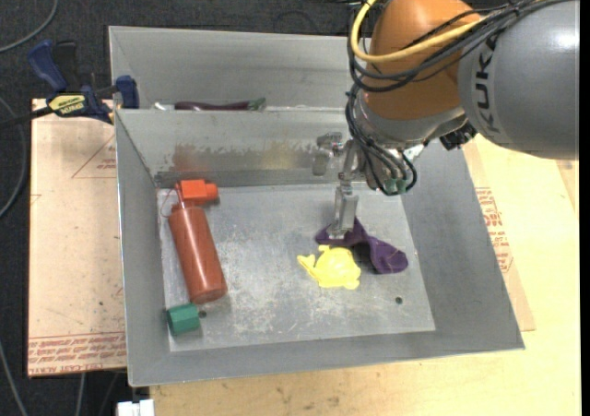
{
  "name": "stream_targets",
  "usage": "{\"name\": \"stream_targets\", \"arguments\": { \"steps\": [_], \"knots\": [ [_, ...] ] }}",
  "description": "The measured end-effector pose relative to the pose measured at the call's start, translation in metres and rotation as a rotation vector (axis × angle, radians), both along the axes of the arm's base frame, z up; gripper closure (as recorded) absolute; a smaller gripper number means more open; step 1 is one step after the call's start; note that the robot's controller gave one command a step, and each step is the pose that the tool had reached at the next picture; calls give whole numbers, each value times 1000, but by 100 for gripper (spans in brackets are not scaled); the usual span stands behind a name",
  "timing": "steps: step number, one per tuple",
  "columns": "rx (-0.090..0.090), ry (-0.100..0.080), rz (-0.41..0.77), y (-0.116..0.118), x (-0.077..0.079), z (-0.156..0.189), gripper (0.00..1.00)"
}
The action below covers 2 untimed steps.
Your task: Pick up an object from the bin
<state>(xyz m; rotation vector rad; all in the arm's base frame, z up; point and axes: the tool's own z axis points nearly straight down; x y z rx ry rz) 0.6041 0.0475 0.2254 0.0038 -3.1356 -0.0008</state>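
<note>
Purple floppy thing (380, 255) under jaws, yellow toy (336, 268) just beside.

Grey metal bin (277, 248) carrying four things. Orange-red bottle (196, 253) lying along left wall, orange cap pointing to far wall. Small green block (183, 319) sitting just beside its base. Yellow toy (334, 267) lying mid-floor, touching purple floppy thing (380, 253).

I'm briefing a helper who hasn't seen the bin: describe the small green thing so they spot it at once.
In the grey bin, look to the view's left, where a long red bottle lies. Just past the bottle's near end, in the lower-left corner, sits the green block. It is the only green thing and far shorter than the bottle.
</note>
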Motion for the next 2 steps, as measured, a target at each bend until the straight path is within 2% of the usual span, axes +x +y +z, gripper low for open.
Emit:
{"name": "stream_targets", "arguments": {
  "steps": [1,2],
  "knots": [
    [1,-7,-1,0,1,5,0],
    [2,-11,42,-22,-11,-22,0]
  ]
}}
